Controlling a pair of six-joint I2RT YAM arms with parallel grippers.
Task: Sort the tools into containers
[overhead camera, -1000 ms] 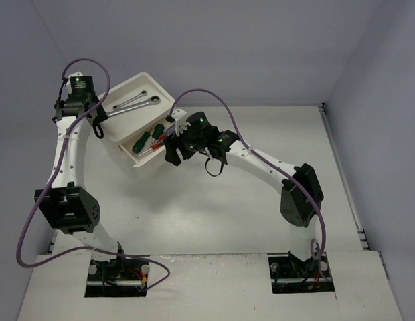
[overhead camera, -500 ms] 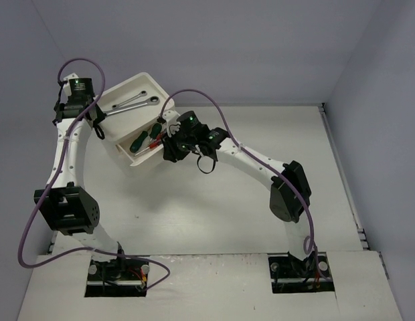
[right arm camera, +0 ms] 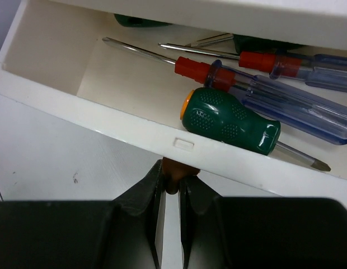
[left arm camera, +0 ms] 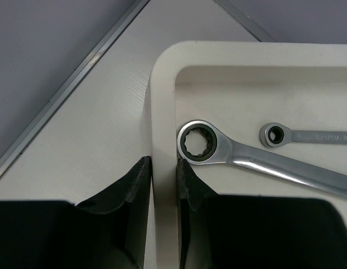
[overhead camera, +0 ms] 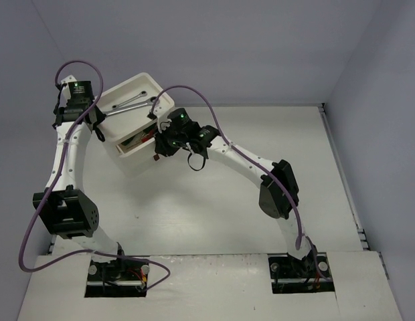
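Since a second ago the drawer (overhead camera: 130, 148) has slid most of the way back into the box (overhead camera: 159, 100), and the right arm has followed it up and to the left. Only a narrow strip of the drawer now shows in the top view.

On the left, the left arm reaches up along the surface's edge to the box's outer corner. Its fingers (left arm camera: 144, 168) are nearly closed over the tray (left arm camera: 162, 84) rim, one outside the wall and one inside, so they appear to be bracing the box. Two silver wrenches (left arm camera: 229, 154) lie in the tray just beside that corner, their handles running off to the right.

Further right, the drawer holds the screwdrivers. A green-handled one (right arm camera: 229, 120) lies nearest the front wall, and the clear blue ones with red collars (right arm camera: 291, 106) lie behind it, all roughly along the drawer's length.

The right fingers (right arm camera: 155, 178) are pinched on the brown tab (right arm camera: 172, 168) at the middle of the drawer front. The right arm is stretched out low from its base, with the elbow bent. The box body lies straight ahead of these fingers, up-left in the top view, and the drawer's travel runs along that same line. What is left looks like a short straight push, with the left arm holding the box against it.
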